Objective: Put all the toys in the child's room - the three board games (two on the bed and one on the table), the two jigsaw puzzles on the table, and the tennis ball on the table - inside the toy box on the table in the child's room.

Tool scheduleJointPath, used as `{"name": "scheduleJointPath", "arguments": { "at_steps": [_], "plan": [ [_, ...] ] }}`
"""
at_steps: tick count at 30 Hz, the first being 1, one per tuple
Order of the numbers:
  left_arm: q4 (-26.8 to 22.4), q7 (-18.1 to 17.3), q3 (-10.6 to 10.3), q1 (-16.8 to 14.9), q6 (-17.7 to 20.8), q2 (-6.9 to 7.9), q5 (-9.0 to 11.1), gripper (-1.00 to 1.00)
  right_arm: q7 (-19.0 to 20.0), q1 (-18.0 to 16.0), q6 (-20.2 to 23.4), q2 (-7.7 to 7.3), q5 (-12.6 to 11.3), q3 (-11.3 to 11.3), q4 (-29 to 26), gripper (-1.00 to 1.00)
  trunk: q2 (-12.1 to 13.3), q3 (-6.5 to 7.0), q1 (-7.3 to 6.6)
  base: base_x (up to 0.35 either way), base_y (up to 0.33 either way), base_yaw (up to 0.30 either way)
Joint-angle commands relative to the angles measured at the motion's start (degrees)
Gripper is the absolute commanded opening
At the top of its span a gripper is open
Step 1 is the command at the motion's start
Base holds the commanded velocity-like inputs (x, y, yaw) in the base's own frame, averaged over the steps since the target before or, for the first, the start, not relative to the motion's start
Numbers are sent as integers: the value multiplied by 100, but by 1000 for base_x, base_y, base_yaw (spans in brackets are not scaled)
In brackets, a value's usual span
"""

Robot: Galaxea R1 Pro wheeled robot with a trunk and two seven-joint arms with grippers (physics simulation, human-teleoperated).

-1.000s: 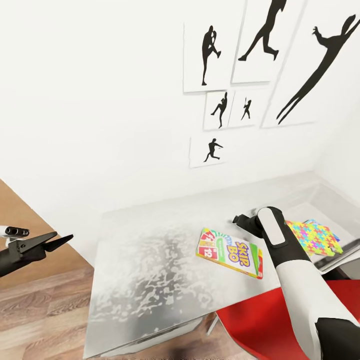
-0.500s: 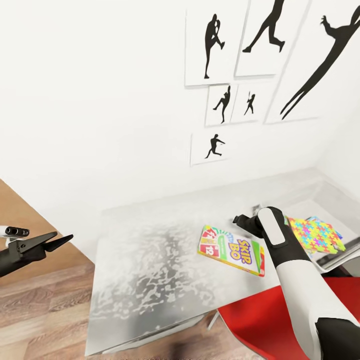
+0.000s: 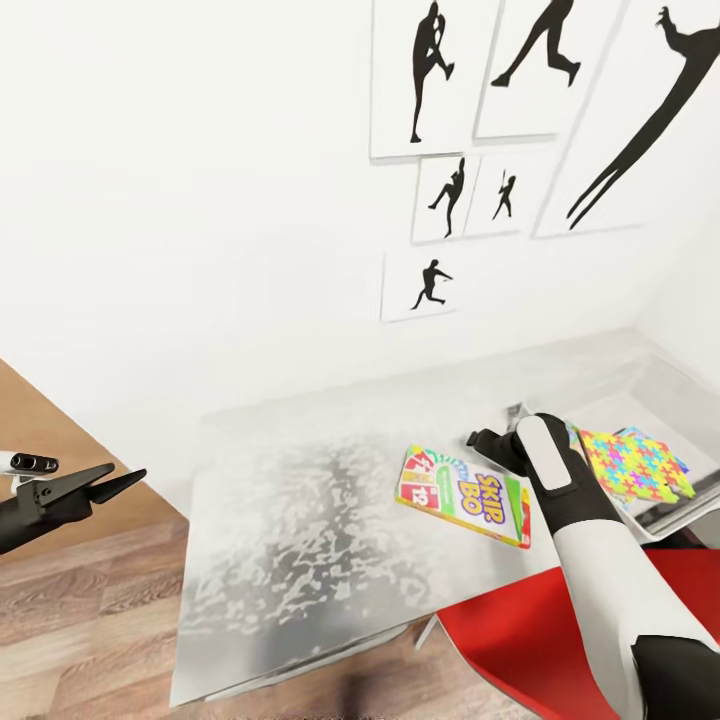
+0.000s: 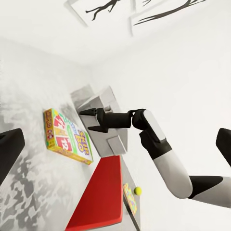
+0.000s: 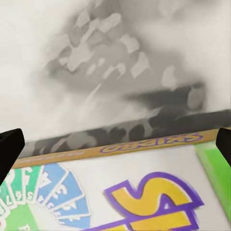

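The long colourful Skip-Bo board game lies flat on the mottled grey table. My right gripper hangs open just above the box's far edge. The right wrist view looks straight down on the box lid, with one finger at each side of the picture. A mosaic jigsaw puzzle lies inside the outline of the translucent grey toy box at the right. My left gripper is open, off the table's left end over the floor. From the left wrist I see the right gripper, the Skip-Bo box, the tennis ball and a puzzle.
The red seat of the swivel chair sits under my right arm at the table's near edge. The white wall with black baseball silhouettes runs close behind the table. Wood-plank floor lies to the left.
The whole picture has shifted slightly, so the camera moved. Both grippers and the Skip-Bo box hold the same places relative to each other.
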Motion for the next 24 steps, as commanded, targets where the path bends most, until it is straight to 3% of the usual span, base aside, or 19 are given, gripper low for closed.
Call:
{"name": "scheduleJointPath", "arguments": {
  "at_steps": [1, 24],
  "plan": [
    [-1, -4, -1, -3, 52, 2, 18, 100, -57, -5, 7, -7, -59, -1, -6, 100, -11, -19, 3, 0, 0, 0],
    [-1, -4, -1, -3, 52, 2, 18, 100, -72, -5, 1, -50, -58, -5, -23, 100, -11, -236, 3, 0, -26, 0]
  ]
}}
